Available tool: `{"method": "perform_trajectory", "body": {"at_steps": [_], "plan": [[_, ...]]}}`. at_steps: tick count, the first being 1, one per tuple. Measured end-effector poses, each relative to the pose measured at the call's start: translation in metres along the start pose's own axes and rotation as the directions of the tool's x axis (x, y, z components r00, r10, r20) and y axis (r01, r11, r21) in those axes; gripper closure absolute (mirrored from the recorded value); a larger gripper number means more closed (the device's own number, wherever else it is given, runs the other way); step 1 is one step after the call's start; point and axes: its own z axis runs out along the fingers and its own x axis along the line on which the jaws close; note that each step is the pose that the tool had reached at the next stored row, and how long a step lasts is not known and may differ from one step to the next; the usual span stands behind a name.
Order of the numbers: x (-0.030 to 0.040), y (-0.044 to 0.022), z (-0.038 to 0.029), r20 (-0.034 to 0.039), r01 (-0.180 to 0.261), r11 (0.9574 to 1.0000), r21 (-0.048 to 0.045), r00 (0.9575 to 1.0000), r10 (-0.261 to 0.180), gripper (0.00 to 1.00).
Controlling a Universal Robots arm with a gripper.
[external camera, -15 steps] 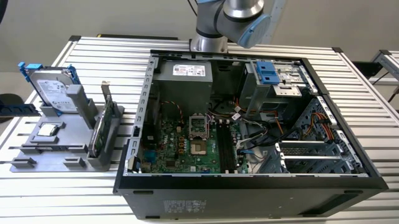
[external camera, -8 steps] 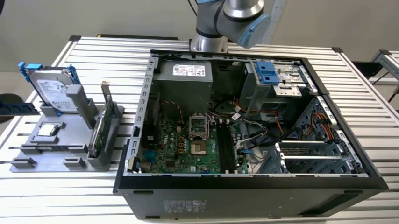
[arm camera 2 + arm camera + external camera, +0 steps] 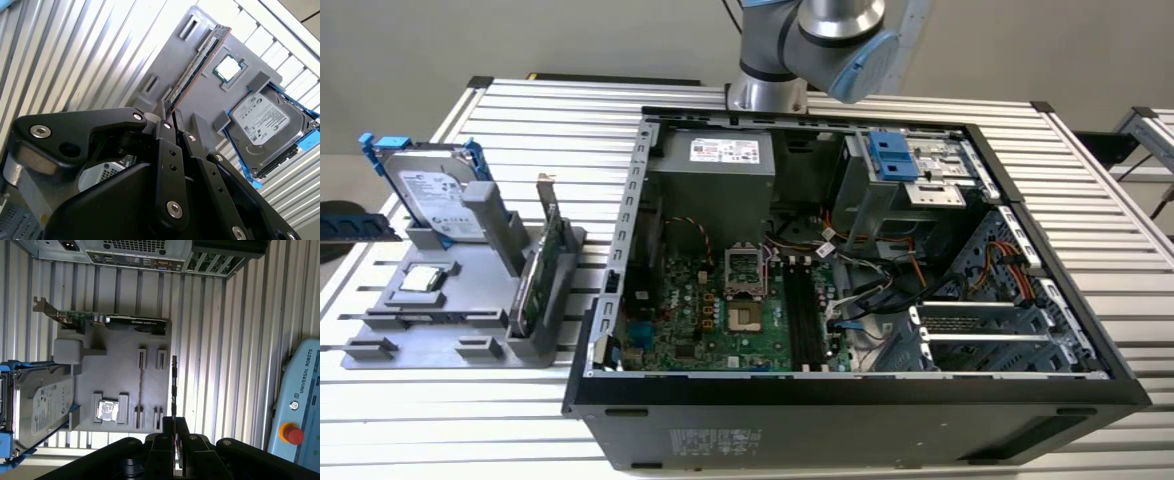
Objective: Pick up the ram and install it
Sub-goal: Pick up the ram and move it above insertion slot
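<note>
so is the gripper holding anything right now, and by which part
Yes: the gripper is shut on the ram, pinching the middle of the stick; both ends jut out beyond the fingers.

table: ribbed metal | tray: matt plastic | hand: matt black | ram: matt board

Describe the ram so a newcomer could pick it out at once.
On the slatted table, find the grey parts holder beside the computer case. The gripper is clamped on the ram. It is a thin, narrow stick, unlike the broad green card and boxy hard drive.
</note>
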Motion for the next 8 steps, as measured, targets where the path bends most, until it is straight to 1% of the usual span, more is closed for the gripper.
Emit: {"method": "perform_trajectory", "body": {"at_steps": [8], "plan": [[-0.0004, 0.0001, -0.0059, 0.0000, 0.000, 1.0000, -0.0001, 1.0000, 0.000, 1.00]]}}
